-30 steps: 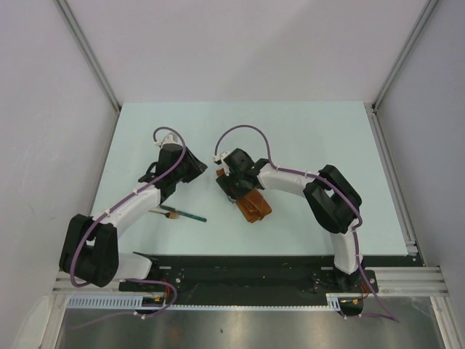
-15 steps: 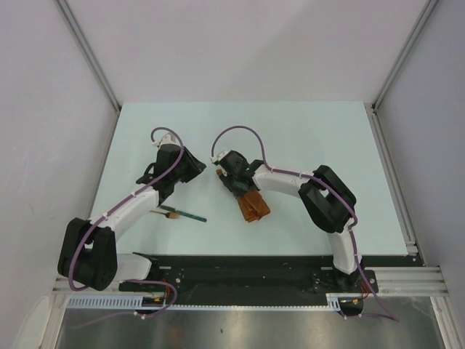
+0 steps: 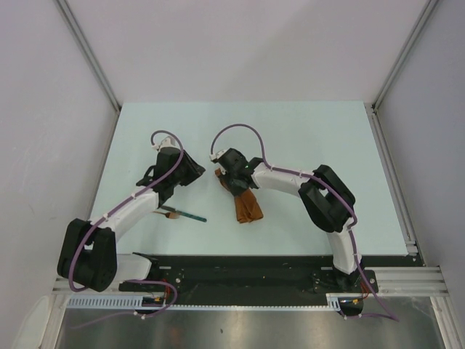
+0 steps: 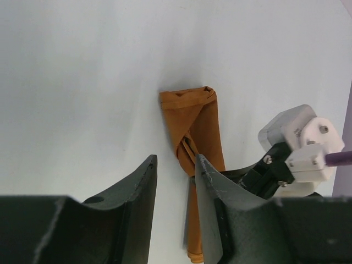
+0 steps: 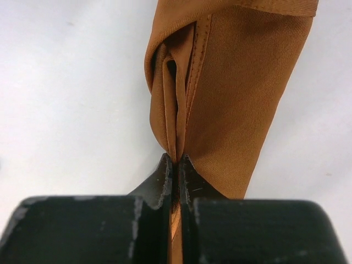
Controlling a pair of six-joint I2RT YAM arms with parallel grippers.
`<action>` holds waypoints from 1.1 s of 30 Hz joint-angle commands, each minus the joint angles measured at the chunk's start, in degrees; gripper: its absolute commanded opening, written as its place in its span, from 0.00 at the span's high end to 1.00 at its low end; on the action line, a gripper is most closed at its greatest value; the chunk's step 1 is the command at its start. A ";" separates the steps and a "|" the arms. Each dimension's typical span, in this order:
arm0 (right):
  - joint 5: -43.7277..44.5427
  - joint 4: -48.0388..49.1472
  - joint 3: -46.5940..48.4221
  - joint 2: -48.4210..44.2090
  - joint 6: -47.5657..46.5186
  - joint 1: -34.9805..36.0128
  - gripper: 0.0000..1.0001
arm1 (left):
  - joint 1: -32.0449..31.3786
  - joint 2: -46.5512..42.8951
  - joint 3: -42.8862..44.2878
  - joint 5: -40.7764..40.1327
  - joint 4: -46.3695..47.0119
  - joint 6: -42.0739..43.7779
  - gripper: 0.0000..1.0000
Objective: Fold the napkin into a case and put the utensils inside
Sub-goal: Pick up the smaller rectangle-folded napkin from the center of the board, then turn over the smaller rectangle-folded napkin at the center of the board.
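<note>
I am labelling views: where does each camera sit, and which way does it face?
Top external: above and behind both arms, looking down on the table; both show.
Left wrist: on the left arm, looking past the left end effector at the folded napkin.
Right wrist: on the right arm; the right end effector is shut on that napkin.
All three share the napkin.

Right gripper [image 5: 176, 165] jaws pressed tight together on a gathered fold of the rust-orange case [image 5: 242, 99]. Stretches away as a narrow layered strip over pale table [image 5: 66, 99], hemmed edge showing. Perhaps lifted slightly at the pinch.
</note>
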 commanded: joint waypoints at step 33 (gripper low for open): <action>-61.43 88.79 -40.27 0.56 57.29 -25.63 0.89 | -8.90 8.32 3.74 -0.30 0.12 3.72 0.71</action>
